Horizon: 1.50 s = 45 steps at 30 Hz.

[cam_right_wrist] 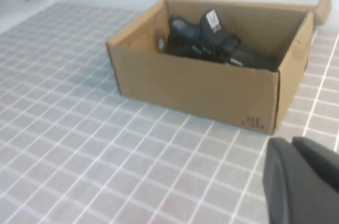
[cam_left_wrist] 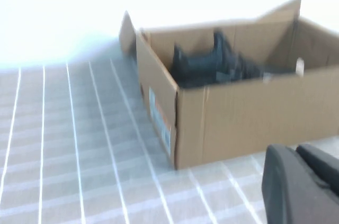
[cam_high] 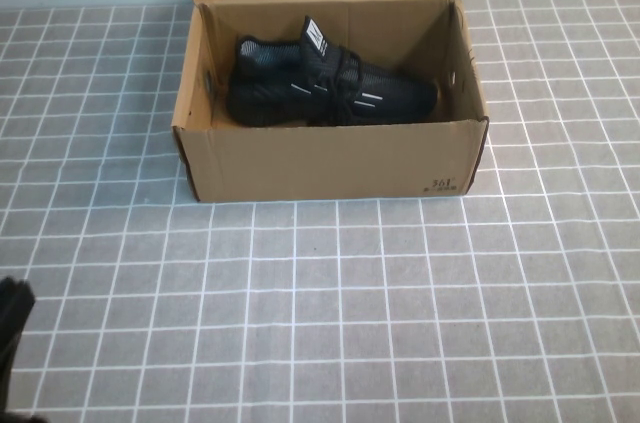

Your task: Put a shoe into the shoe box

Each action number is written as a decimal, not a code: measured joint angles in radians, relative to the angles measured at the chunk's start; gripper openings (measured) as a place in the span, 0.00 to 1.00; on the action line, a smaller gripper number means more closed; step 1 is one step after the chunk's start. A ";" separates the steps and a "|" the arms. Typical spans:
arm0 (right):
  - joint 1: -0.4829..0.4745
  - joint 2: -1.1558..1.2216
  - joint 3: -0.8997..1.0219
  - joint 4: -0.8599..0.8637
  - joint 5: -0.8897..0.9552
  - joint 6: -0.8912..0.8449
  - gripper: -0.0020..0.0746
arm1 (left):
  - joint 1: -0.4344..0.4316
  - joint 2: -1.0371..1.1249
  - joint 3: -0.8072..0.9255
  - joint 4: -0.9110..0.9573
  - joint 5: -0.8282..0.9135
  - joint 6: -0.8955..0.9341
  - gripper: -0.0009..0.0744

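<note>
Black mesh sneaker (cam_high: 325, 88), light, soft-sided, best taken at the heel collar, is lodged inside the cardboard shoe box (cam_high: 330, 158), well apart from left gripper (cam_left_wrist: 304, 181) and right gripper (cam_right_wrist: 302, 179), whose jaws are both shut.

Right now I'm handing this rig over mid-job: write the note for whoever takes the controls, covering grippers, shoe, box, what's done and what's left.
Left gripper: pulled back near the table's front left corner, away from the box, holding nothing; it is shut.
Right gripper: back on the box's front right side, also apart from it and holding nothing.
Shoe: inside the shoe box, upright, toe toward the robot's right, tongue tab up.
Box flaps are open.
Done: shoe is in the box.
Left: nothing apparent; keep both arms parked.
</note>
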 joint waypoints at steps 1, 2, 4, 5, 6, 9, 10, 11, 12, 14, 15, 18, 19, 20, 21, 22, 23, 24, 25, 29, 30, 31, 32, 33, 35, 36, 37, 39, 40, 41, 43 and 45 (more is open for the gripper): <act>0.000 -0.005 0.043 0.000 -0.045 0.000 0.01 | 0.000 -0.041 0.047 -0.007 -0.054 -0.001 0.01; 0.000 -0.007 0.085 0.000 -0.102 0.000 0.01 | 0.000 -0.077 0.082 -0.010 -0.100 -0.002 0.01; 0.000 -0.009 0.165 0.000 -0.212 -0.002 0.01 | 0.000 -0.125 0.156 -0.014 -0.162 -0.002 0.01; 0.000 -0.009 0.195 0.000 -0.254 -0.002 0.01 | 0.000 -0.143 0.189 -0.014 -0.175 -0.003 0.01; 0.000 -0.009 0.231 0.000 -0.305 -0.002 0.01 | 0.000 -0.152 0.220 -0.016 -0.185 -0.003 0.01; 0.000 -0.009 0.314 0.000 -0.435 -0.002 0.01 | 0.000 -0.159 0.258 -0.016 -0.137 -0.005 0.01; 0.000 -0.009 0.337 0.008 -0.468 -0.002 0.01 | 0.000 -0.161 0.260 -0.016 -0.109 -0.003 0.01; 0.000 -0.009 0.356 0.012 -0.489 -0.002 0.01 | 0.000 -0.161 0.260 -0.016 -0.091 -0.003 0.01; 0.000 -0.009 0.370 0.017 -0.512 -0.002 0.01 | 0.000 -0.161 0.260 -0.016 -0.066 -0.001 0.01; 0.000 -0.009 0.385 0.021 -0.535 -0.002 0.01 | 0.000 -0.161 0.262 -0.016 -0.023 -0.001 0.01; 0.000 -0.009 0.391 0.022 -0.537 -0.002 0.01 | 0.000 -0.161 0.262 -0.016 -0.005 -0.001 0.01; 0.000 -0.009 0.393 0.025 -0.520 -0.002 0.01 | 0.000 -0.161 0.262 -0.016 0.037 -0.001 0.01; 0.000 -0.009 0.393 0.025 -0.510 -0.002 0.01 | 0.000 -0.161 0.262 -0.016 0.048 -0.001 0.01; 0.000 -0.009 0.393 0.025 -0.500 -0.002 0.01 | 0.000 -0.161 0.262 -0.016 0.055 -0.001 0.01; 0.000 -0.009 0.393 0.025 -0.488 -0.002 0.01 | 0.000 -0.161 0.262 -0.016 0.060 -0.001 0.01; 0.000 -0.009 0.393 0.025 -0.478 -0.002 0.01 | 0.000 -0.161 0.262 -0.016 0.065 -0.001 0.01; 0.000 -0.009 0.393 0.025 -0.472 -0.002 0.01 | 0.000 -0.161 0.262 -0.016 0.066 -0.001 0.01; 0.000 -0.009 0.393 0.025 -0.467 -0.002 0.01 | 0.000 -0.161 0.262 -0.016 0.069 -0.001 0.01; 0.000 -0.009 0.393 0.025 -0.461 -0.002 0.01 | 0.000 -0.161 0.262 -0.016 0.070 -0.001 0.01; 0.000 -0.009 0.393 0.025 -0.447 -0.002 0.01 | 0.000 -0.161 0.262 -0.016 0.071 0.001 0.01; 0.000 -0.009 0.393 0.025 -0.446 -0.002 0.01 | 0.000 -0.161 0.262 -0.016 0.071 0.001 0.01; 0.000 -0.009 0.393 0.025 -0.444 -0.002 0.01 | 0.000 -0.161 0.262 -0.016 0.071 0.001 0.01; 0.000 -0.009 0.393 0.025 -0.445 -0.002 0.01 | 0.000 -0.161 0.262 -0.016 0.071 0.001 0.01; 0.000 -0.009 0.393 0.025 -0.445 -0.002 0.01 | 0.000 -0.161 0.262 -0.016 0.071 0.001 0.01; -0.018 -0.016 0.393 0.016 -0.439 -0.002 0.01 | 0.000 -0.161 0.262 -0.016 0.071 0.001 0.01; -0.042 -0.021 0.393 0.014 -0.431 -0.002 0.01 | 0.000 -0.161 0.262 -0.016 0.071 0.001 0.01; -0.074 -0.024 0.393 0.014 -0.426 -0.002 0.01 | 0.000 -0.161 0.262 -0.016 0.071 0.001 0.01; -0.147 -0.028 0.393 0.014 -0.418 -0.002 0.01 | 0.000 -0.161 0.262 -0.016 0.071 0.001 0.01; -0.192 -0.028 0.393 0.018 -0.418 -0.002 0.01 | 0.000 -0.161 0.262 -0.016 0.072 0.001 0.01; -0.229 -0.028 0.393 0.020 -0.418 -0.002 0.01 | 0.000 -0.161 0.262 -0.016 0.072 0.001 0.01; -0.317 -0.028 0.393 0.025 -0.418 -0.002 0.01 | 0.000 -0.161 0.262 -0.016 0.073 0.001 0.01; -0.386 -0.031 0.393 0.026 -0.416 -0.002 0.01 | 0.000 -0.161 0.262 -0.016 0.074 0.001 0.01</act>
